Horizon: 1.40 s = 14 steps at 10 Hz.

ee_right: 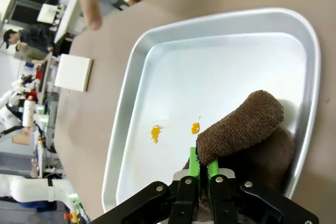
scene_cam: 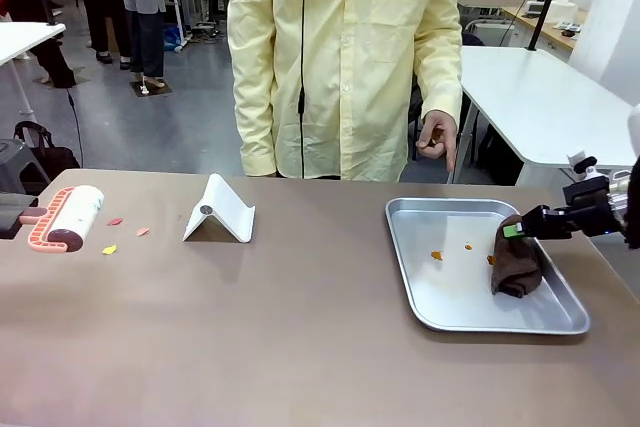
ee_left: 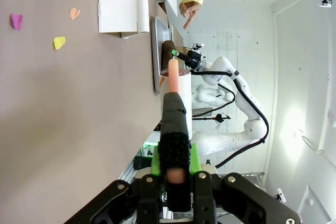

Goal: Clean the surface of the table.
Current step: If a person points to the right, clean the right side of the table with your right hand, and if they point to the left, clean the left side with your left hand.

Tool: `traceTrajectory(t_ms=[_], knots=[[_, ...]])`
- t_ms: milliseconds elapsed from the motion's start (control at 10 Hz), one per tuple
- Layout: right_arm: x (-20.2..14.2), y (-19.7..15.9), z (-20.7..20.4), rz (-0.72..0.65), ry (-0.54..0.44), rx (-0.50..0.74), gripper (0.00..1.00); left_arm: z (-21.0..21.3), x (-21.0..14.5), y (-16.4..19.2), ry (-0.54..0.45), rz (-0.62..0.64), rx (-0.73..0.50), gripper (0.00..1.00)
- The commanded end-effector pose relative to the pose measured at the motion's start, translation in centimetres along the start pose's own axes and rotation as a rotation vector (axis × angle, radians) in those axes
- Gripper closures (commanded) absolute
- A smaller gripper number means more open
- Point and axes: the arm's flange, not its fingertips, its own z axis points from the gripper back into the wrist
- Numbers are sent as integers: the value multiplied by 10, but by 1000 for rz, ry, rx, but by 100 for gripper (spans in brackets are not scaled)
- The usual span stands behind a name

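The fingers (ee_left: 174,129) of my left gripper (ee_left: 174,103) are clenched on the pink handle of the lint roller (scene_cam: 75,212), which sits at the far left of the table (scene_cam: 300,347). The table fills the whole foreground between me and the person. I cannot tell whether the drum is pressing on the top. The paper scraps (scene_cam: 143,231) lie on the table just beside the drum, on its side toward the white folded stand (scene_cam: 220,212). The drum's long axis runs roughly crosswise to that direction, so I judge a short roll toward the middle would take them. The left arm is clearly the nearer one. The stand is close beyond the scraps and limits the stroke, while the near half of the table is bare. My right gripper (ee_right: 199,167) is pinched on the brown cloth (ee_right: 247,124) inside the metal tray (ee_right: 126,103), well apart on the right, with three orange bits (ee_right: 155,133) on the tray floor
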Motion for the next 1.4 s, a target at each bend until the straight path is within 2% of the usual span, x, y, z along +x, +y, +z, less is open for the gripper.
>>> traceTrajectory(t_ms=[0,200,400,600,800,1300], knots=[[2,0,-23,8,-14,-36,94,1,-2,-4,-3,-15,-22,100],[0,-1,-47,-13,15,-59,94,1,-2,-4,-3,-15,-22,100],[0,-3,-62,-39,35,-36,94,1,-2,-4,-3,-15,-22,100],[-1,5,-75,-40,8,2,94,1,-2,-4,-3,-15,-22,100],[-1,12,-88,-36,34,31,94,1,-2,-4,-3,-15,-22,100],[-6,54,-120,36,157,92,94,1,-2,-4,-3,-15,-22,100]])
